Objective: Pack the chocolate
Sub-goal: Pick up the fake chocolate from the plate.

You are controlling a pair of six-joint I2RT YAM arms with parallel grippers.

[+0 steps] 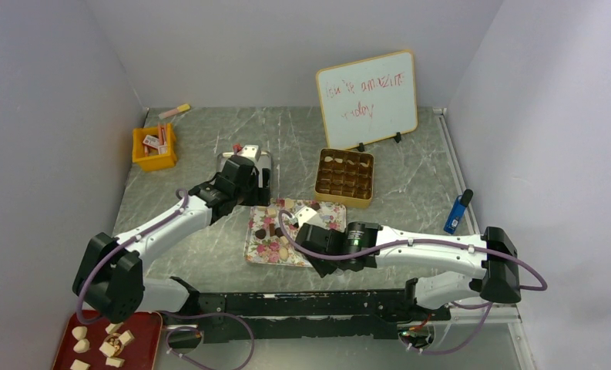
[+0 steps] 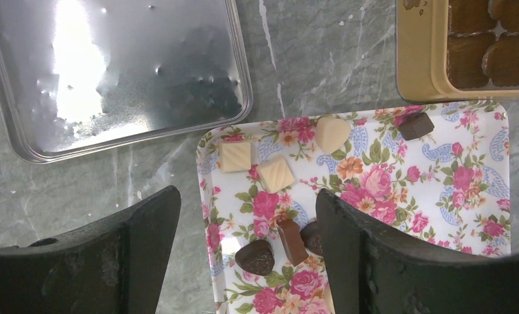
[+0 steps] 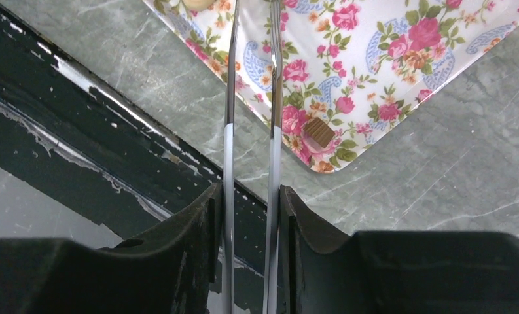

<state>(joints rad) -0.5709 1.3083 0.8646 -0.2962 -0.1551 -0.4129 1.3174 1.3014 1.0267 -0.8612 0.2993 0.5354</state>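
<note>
Chocolate pieces (image 2: 275, 175) lie beneath the wide-open left pincer (image 2: 247, 203); the right pincer (image 3: 250, 193) grips metal tongs (image 3: 274, 98).

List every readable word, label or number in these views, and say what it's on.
"You're amazing" / "today": red marker handwriting on the whiteboard. It is faint, so the reading is approximate.
Red-and-white packets in the yellow bin: the print is too small to read.
Nothing else in any view shows legible text.

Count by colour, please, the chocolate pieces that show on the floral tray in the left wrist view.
Cream-white pieces: 3
Brown pieces: 4, one partly hidden
Total showing on the floral tray: 7
</note>
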